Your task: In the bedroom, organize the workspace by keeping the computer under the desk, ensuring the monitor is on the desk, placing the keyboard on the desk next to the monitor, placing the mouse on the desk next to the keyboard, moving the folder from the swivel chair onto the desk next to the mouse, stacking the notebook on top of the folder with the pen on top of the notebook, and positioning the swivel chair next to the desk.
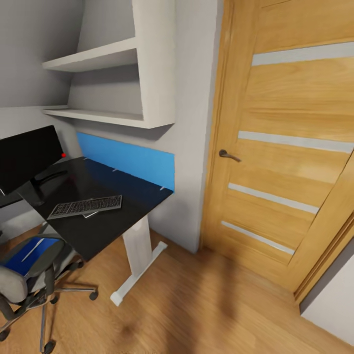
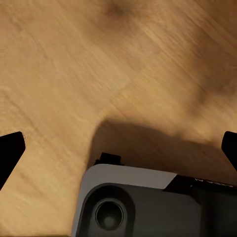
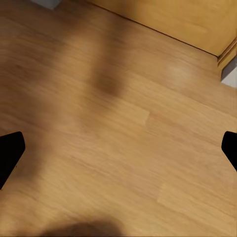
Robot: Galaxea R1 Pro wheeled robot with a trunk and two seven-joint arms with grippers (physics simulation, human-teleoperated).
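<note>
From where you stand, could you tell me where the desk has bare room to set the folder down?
The desk is bare on its right part, between the keyboard and the blue wall panel, out to the right edge. The front corner below the keyboard is also free. It is crowded at the left, around the monitor stand. The folder lies on the swivel chair.

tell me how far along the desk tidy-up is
Done: monitor and keyboard sit on the desk. In hand: nothing; both hands are open over bare floor. Left: the folder lies on the chair. Mouse, notebook and computer can't be confirmed.
</note>
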